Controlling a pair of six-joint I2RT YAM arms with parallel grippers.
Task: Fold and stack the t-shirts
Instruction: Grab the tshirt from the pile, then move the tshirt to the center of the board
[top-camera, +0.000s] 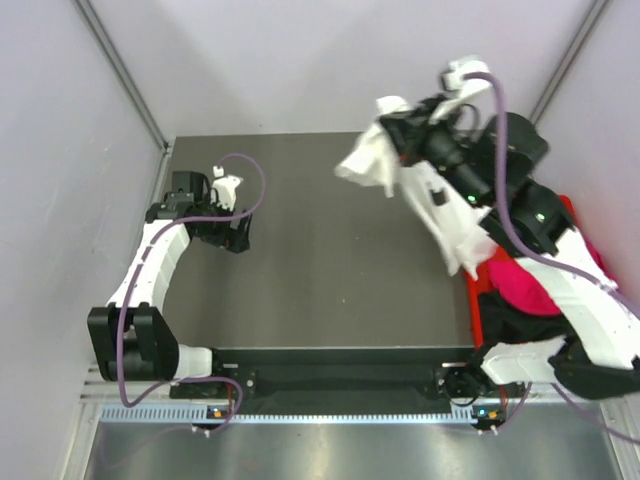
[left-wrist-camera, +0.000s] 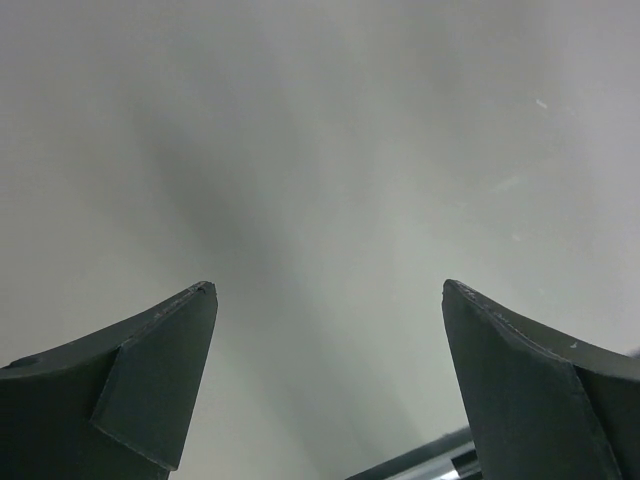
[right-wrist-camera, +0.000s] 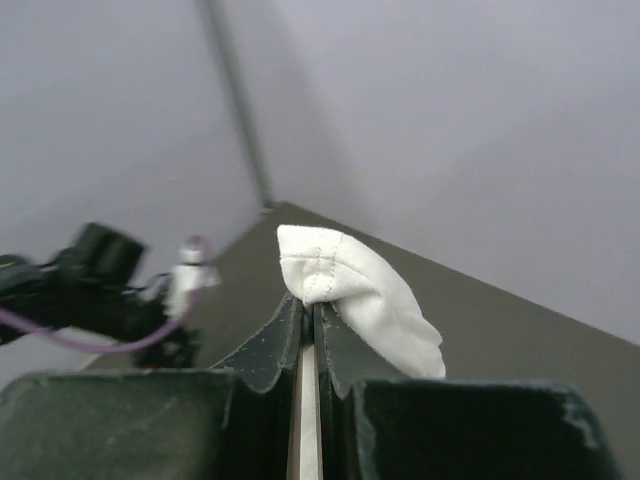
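Top external view: in the upper right of the frame we see the right pincer (top-camera: 398, 128) clenched on the white t-shirt (top-camera: 445, 215), which hangs above the table (top-camera: 330, 270). The left pincer (top-camera: 233, 238), middle left, is released. We judge spreading the shirt flat comes next.

Pink t-shirt (top-camera: 525, 285) partly hidden under right arm (top-camera: 590, 300).

The top camera looks down from above and behind the arm bases onto the tabletop (top-camera: 330, 260). The left wrist camera sits close behind the left hand (left-wrist-camera: 328, 285), facing the tabletop just beyond it. The right wrist camera looks along the right hand (right-wrist-camera: 308, 305); with the top view it shares the white t-shirt (right-wrist-camera: 360, 290) at its tips.
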